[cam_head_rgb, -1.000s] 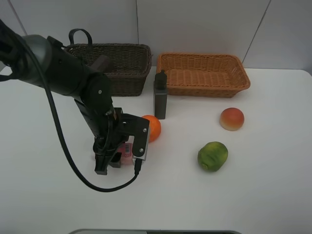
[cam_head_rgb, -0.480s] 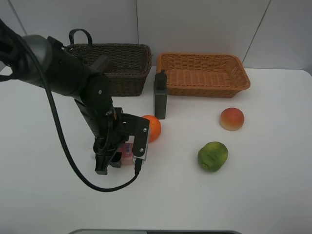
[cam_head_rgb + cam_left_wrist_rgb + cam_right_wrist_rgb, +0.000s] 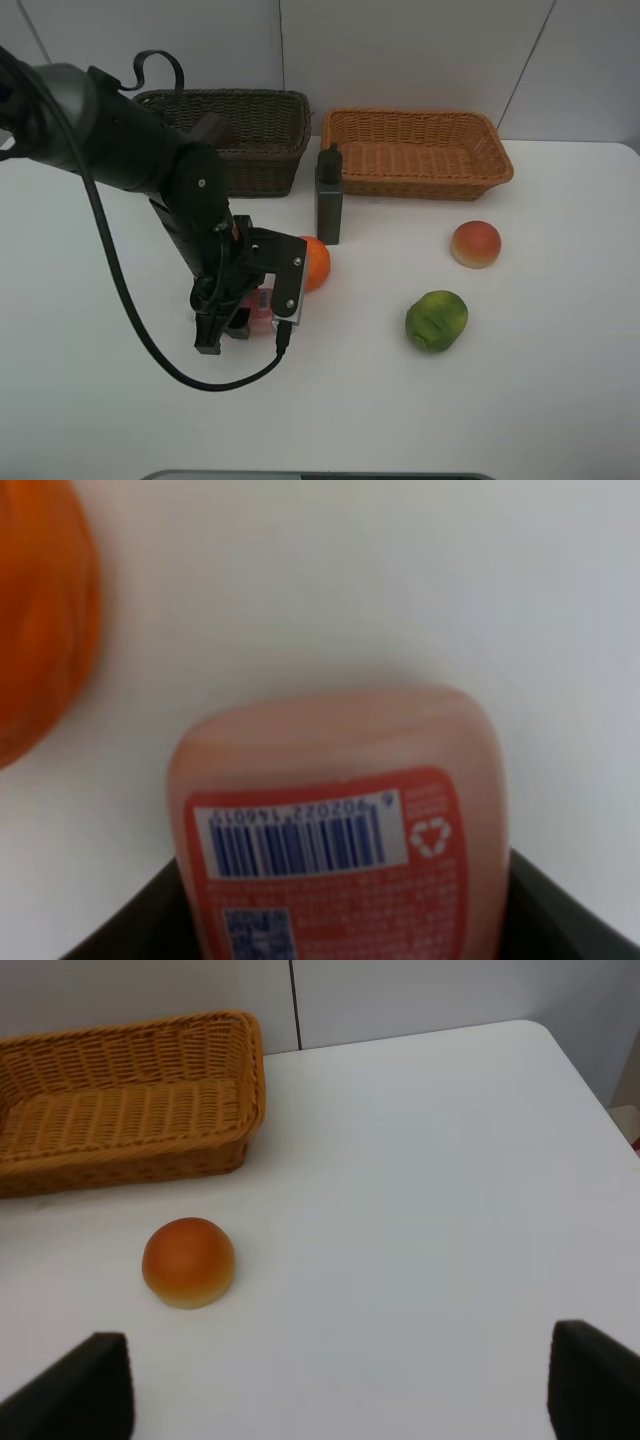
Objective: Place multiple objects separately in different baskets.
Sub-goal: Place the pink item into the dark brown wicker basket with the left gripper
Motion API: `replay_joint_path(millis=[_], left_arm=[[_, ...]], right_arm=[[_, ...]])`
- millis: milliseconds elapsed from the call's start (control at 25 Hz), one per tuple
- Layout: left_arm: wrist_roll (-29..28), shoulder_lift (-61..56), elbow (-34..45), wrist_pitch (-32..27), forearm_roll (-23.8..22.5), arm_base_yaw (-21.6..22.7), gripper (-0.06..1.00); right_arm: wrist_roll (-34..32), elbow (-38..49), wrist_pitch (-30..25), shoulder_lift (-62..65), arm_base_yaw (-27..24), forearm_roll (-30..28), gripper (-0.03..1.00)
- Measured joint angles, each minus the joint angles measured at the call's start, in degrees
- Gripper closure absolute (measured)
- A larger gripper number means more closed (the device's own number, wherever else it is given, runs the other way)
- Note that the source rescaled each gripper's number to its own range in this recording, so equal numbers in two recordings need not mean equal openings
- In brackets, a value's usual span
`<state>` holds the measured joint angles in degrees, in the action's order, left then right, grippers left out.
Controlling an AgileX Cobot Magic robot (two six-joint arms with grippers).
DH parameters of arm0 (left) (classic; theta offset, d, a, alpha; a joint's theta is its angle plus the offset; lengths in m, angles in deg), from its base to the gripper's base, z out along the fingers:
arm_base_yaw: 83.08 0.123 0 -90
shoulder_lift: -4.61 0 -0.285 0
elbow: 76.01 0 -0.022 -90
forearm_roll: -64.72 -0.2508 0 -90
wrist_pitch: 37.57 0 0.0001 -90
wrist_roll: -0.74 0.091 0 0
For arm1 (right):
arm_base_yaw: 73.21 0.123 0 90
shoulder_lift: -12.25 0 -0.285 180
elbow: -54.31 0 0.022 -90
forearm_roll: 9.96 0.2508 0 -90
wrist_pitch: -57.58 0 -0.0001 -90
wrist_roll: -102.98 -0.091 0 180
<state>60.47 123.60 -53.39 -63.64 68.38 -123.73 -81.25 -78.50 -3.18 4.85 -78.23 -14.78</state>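
Note:
My left gripper [image 3: 228,325] is shut on the pink squeeze bottle [image 3: 261,308], low over the table left of centre. In the left wrist view the bottle [image 3: 330,830] fills the space between the dark fingers, barcode label up. The orange [image 3: 314,262] [image 3: 40,620] sits just beside it. Behind the orange the tall dark grey bottle [image 3: 328,197] stands upright. A red-yellow peach-like fruit [image 3: 475,244] [image 3: 188,1262] and a green fruit [image 3: 436,320] lie on the right. My right gripper [image 3: 345,1400] stands open over bare table, out of the high view.
The dark brown basket [image 3: 265,172] stands at the back left, with a dark thing [image 3: 208,129] partly hidden by my arm. The orange-tan basket [image 3: 415,186] [image 3: 130,1155] stands at the back right. The table's right edge [image 3: 590,1070] is near the right gripper.
The left arm's upper part has leaned back a little and the wrist has stayed at about the same height, with the pink bottle still gripped. Nothing else has moved.

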Motion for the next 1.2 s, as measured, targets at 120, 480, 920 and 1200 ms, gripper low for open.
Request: replay_joint_path(millis=[120, 480, 920, 1200], left_arm=[[0.0, -4.0, 0.0, 0.0, -0.6, 0.3, 0.94], [-6.3, -13.0, -0.6, 0.6, -1.0, 5.8, 0.94], [-9.1, -9.6, -17.8, -1.2, -1.1, 11.7, 0.94], [-9.5, -0.6, -31.5, -1.5, -7.3, 13.4, 0.94]], right_arm=[[0.0, 0.0, 0.0, 0.0, 0.0, 0.0, 0.11], [0.0, 0.0, 0.0, 0.0, 0.0, 0.0, 0.11], [0.0, 0.0, 0.0, 0.0, 0.0, 0.0, 0.11], [0.0, 0.0, 0.0, 0.0, 0.0, 0.0, 0.11]])
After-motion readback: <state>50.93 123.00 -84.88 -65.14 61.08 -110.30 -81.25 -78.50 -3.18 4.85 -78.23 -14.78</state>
